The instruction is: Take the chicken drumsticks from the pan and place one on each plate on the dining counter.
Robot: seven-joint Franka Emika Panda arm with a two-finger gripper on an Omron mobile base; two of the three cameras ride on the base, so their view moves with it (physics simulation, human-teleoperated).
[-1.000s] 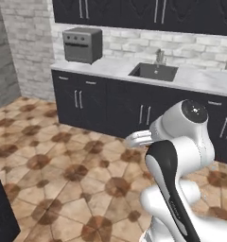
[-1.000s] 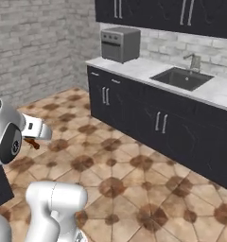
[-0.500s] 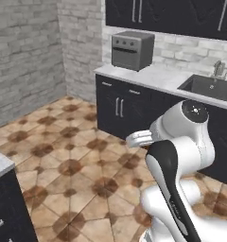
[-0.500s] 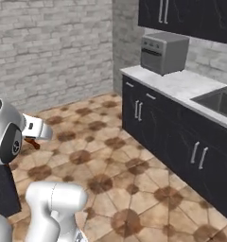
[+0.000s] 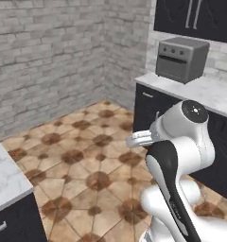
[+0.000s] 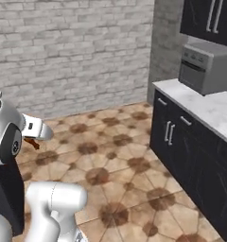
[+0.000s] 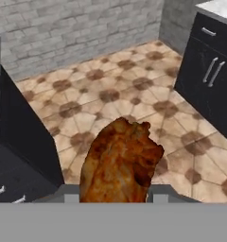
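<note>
One chicken drumstick, orange-brown and glistening, stands up between the fingertips of my gripper, which is shut on it. From the right base view the same drumstick peeks out as a small brown bit under the white hand, where the gripper hangs over the tiled floor. The pan and the plates are out of view. A white marble slab corner on dark cabinets sits at the lower left; I cannot tell whether it is the dining counter.
A grey toaster oven stands on the kitchen counter above dark cabinets to the right. A brick wall closes the far side. Brown patterned floor tiles lie open between the counters.
The whole picture has swung, so the base has turned left: the sink slid out on the right, the brick wall and a marble corner came in. The drumstick stays gripped.
</note>
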